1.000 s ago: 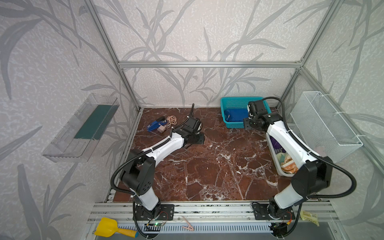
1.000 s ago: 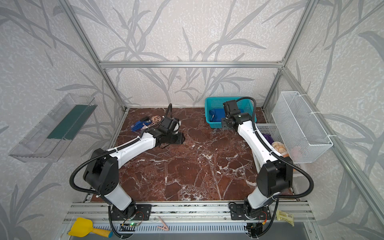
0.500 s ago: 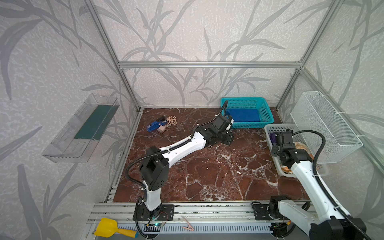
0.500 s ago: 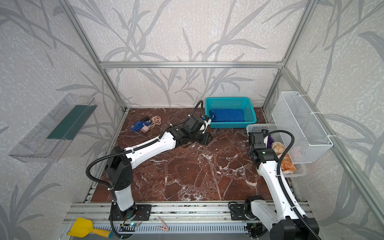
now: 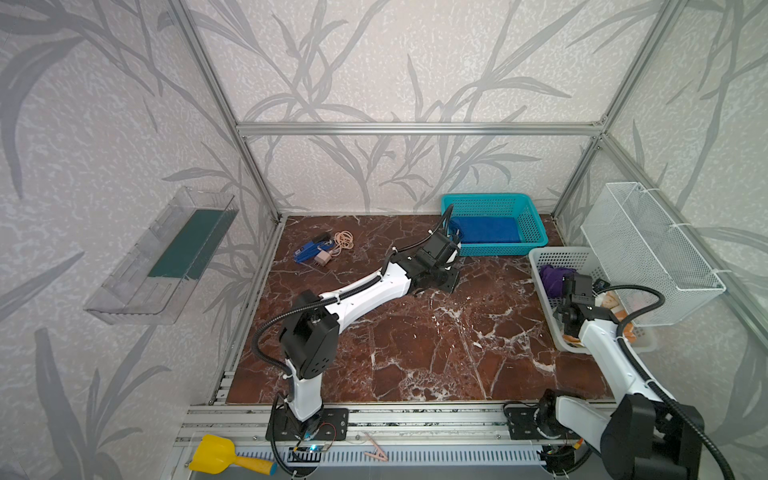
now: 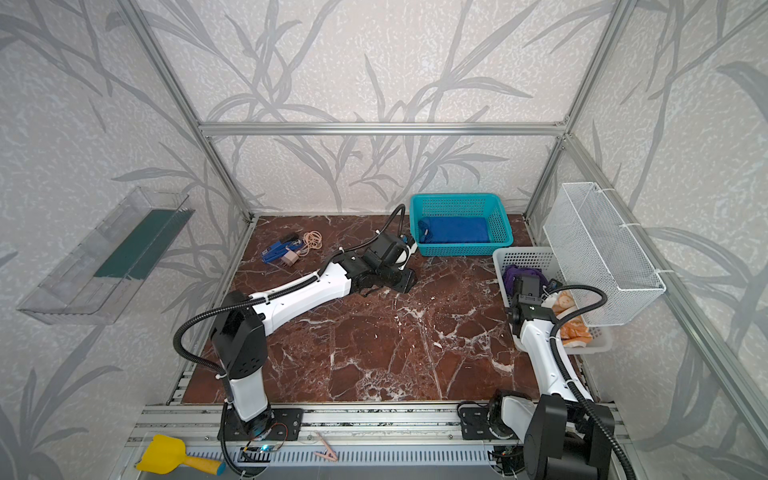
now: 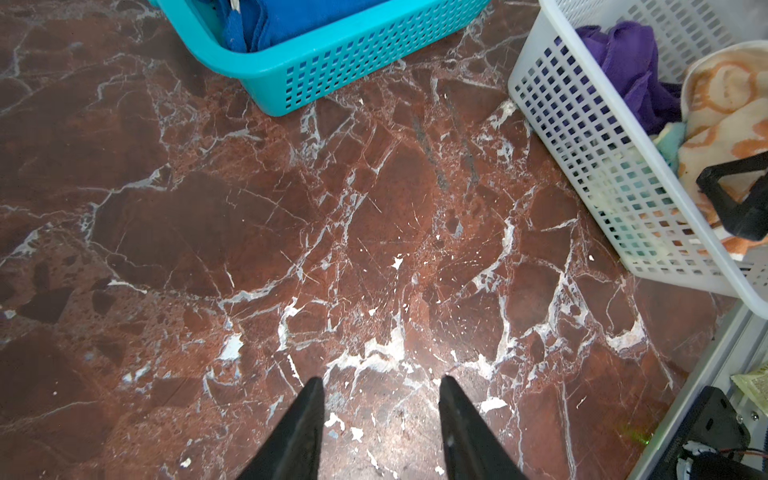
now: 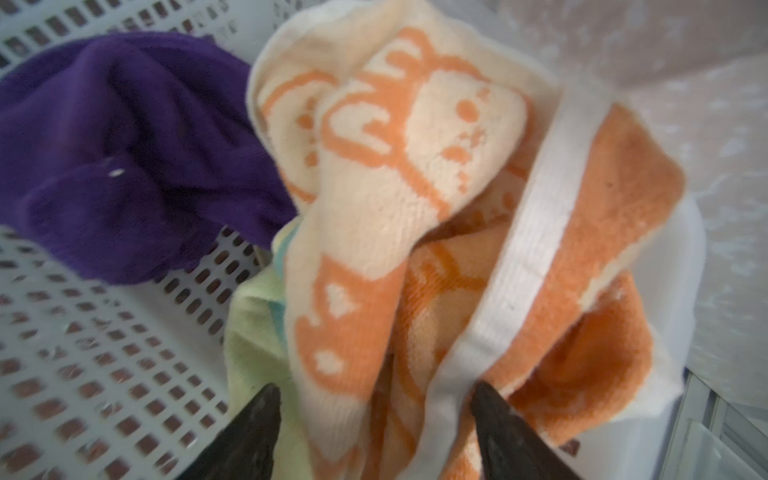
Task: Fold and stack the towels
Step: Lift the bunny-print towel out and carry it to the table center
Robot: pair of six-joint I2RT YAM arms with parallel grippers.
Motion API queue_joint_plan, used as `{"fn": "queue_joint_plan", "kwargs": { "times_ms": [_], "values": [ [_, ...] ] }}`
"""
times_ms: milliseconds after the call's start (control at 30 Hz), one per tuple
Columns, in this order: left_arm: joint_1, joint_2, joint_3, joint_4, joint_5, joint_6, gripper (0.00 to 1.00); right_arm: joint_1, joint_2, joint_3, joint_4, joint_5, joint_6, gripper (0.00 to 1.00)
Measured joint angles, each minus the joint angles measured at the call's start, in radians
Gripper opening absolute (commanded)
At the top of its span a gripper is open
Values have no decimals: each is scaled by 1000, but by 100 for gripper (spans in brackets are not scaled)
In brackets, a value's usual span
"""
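Wide open and empty, the right tool (image 8: pixel 374 388) hangs astride the crumpled orange towel (image 8: pixel 415 187) in the white basket (image 8: pixel 104 374), likely to pick it next, while the left tool (image 7: pixel 381 379), half open and empty, hovers over the counter (image 7: pixel 249 208) near the folded blue towel (image 7: pixel 299 16) in the teal basket (image 7: pixel 332 62).

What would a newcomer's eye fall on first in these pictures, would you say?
Probably the orange towel crumpled beside a purple towel in the white basket on the right, with the right gripper open over it. Next, the blue towel lying flat in the teal basket at the back.
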Motion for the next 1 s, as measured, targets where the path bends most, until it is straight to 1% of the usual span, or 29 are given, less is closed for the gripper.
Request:
{"fn": "queue_joint_plan", "kwargs": {
  "times_ms": [67, 100, 200, 233, 300, 400, 533, 600, 700, 767, 867, 1000],
  "values": [
    [0, 0, 0, -17, -7, 3, 47, -45, 16, -26, 48, -41, 0, 62],
    [0, 0, 0, -23, -11, 4, 47, -64, 26, -40, 73, -64, -2, 53],
    [0, 0, 0, -34, -24, 4, 47, -86, 45, -64, 132, -139, -13, 16],
    [0, 0, 0, -37, -29, 4, 47, -87, 46, -65, 145, -168, -24, 8],
    [0, 0, 0, -41, -37, 4, 47, -84, 37, -61, 159, -216, -43, 0],
    [0, 0, 0, -50, -48, 4, 47, -53, -13, -47, 143, -253, -84, 0],
    [0, 0, 0, -52, -62, 5, 47, 28, -137, 26, 80, -238, -153, 0],
    [3, 0, 0, -51, -66, 5, 47, 58, -189, 74, 62, -231, -184, 3],
    [8, 0, 0, -50, -69, 5, 47, 72, -238, 142, 18, -228, -229, 10],
    [11, 0, 0, -50, -72, 5, 47, 74, -244, 180, -13, -238, -259, 11],
    [14, 0, 0, -45, -77, 5, 47, 74, -228, 222, -55, -305, -306, 8],
    [16, -2, -5, -25, -83, 3, 47, 80, -178, 269, -104, -455, -349, 5]
  ]
}}
